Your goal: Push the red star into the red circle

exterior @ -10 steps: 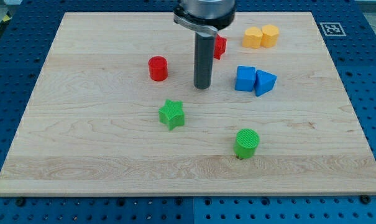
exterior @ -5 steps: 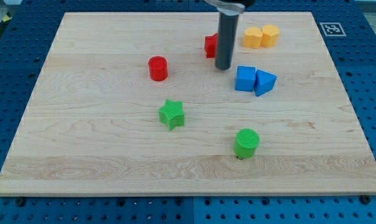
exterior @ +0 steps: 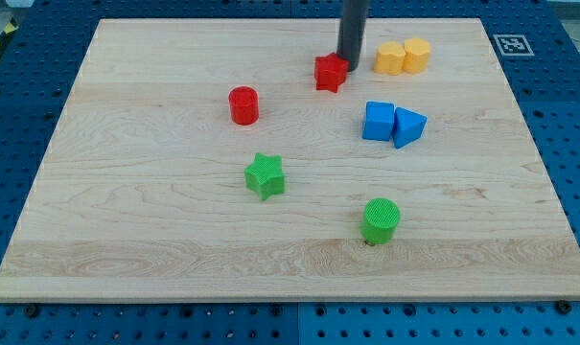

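Observation:
The red star lies near the top middle of the wooden board. The red circle, a short cylinder, stands to its lower left, about a hand's width away. My tip is the lower end of the dark rod and sits just to the right of the red star, at its upper right edge, touching or almost touching it.
Two yellow blocks sit to the right of my tip. A blue cube and a blue triangular block lie below them. A green star and a green cylinder are lower on the board.
My tip has moved up and to the right, from the board's middle to the right side of the red star. No block has visibly moved.

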Robot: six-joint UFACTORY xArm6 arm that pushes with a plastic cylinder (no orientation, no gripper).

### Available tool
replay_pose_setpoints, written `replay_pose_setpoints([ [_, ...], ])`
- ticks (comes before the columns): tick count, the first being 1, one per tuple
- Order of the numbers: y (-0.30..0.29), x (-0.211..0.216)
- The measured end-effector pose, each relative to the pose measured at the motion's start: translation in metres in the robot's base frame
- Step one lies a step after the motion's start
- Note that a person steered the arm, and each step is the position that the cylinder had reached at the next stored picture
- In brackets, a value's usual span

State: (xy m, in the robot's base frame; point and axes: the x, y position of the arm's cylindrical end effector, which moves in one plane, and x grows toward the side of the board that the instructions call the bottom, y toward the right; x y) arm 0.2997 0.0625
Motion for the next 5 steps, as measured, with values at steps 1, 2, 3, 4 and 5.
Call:
replay_pose_setpoints([
  [1, -0.017, 0.020],
  [2, -0.029, 0.032],
  [3, -0.032, 0.033],
  [4, -0.027, 0.043],
  [5, -0.024, 0.057],
])
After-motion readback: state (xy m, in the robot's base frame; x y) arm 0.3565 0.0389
